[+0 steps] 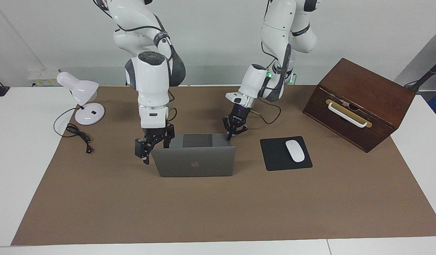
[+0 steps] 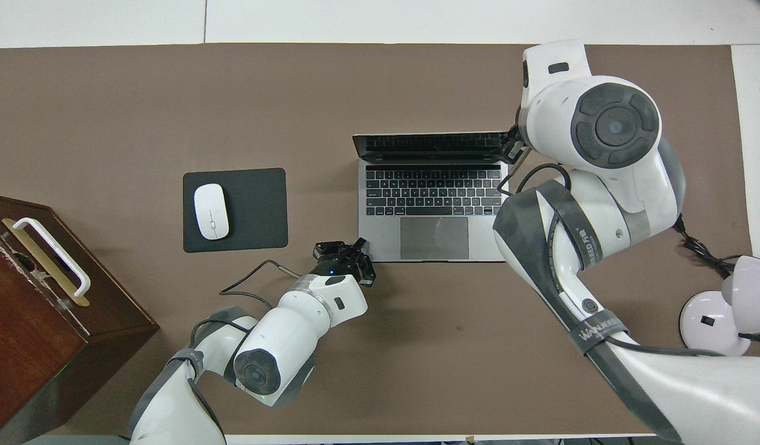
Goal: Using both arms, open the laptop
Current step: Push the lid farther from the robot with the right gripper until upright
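Beside the black mouse pad [image 1: 285,153], the slim silver-grey laptop [image 1: 195,161] stood open. Left tool [image 1: 231,134], shut, pinned its deck corner; right tool [image 1: 146,150] pushed the lid corner. Next move, judged: push the lid further open.

The laptop [image 1: 195,161] stands open mid-mat, its lid [image 1: 194,166] tilted away from the robots. The right gripper [image 1: 147,147] sits at the lid's corner, the left gripper [image 1: 233,131] at the deck's near corner — both block those ends. Past the left gripper's tip, toward the left arm's end, lie the mouse pad [image 1: 274,156] and mouse [image 1: 295,151], then the wooden box [image 1: 359,102]. Off the right gripper's outer side, a cord [image 1: 78,136] and lamp [image 1: 84,97] stand well apart. Brown mat [image 1: 218,209] lies bare on the lid's logo side — open passage.
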`<state>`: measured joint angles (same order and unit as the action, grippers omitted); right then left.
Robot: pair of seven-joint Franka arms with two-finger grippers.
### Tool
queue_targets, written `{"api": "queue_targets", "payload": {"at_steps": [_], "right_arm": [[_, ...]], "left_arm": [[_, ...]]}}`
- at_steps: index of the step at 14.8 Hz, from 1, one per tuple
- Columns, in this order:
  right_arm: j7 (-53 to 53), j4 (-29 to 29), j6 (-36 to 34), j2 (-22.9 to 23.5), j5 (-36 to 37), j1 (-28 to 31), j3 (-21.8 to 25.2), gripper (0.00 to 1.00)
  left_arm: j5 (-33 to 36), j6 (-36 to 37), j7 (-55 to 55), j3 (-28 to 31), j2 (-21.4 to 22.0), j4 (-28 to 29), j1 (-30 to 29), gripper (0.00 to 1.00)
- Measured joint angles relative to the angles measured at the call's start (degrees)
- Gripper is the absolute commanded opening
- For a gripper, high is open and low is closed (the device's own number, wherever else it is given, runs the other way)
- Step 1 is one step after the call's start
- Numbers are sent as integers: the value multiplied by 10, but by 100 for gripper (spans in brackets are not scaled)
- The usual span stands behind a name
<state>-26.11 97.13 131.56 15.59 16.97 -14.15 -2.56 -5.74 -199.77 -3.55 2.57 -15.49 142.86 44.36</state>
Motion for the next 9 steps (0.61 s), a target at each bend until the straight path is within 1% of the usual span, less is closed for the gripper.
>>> {"api": "queue_targets", "payload": {"at_steps": [6, 9], "right_arm": [[0, -41, 0, 40, -6, 14, 0, 100], [0, -50, 0, 48, -9, 15, 0, 100]], "left_arm": [[0, 0, 0, 0, 0, 0, 0, 0], [0, 0, 0, 0, 0, 0, 0, 0]]}}
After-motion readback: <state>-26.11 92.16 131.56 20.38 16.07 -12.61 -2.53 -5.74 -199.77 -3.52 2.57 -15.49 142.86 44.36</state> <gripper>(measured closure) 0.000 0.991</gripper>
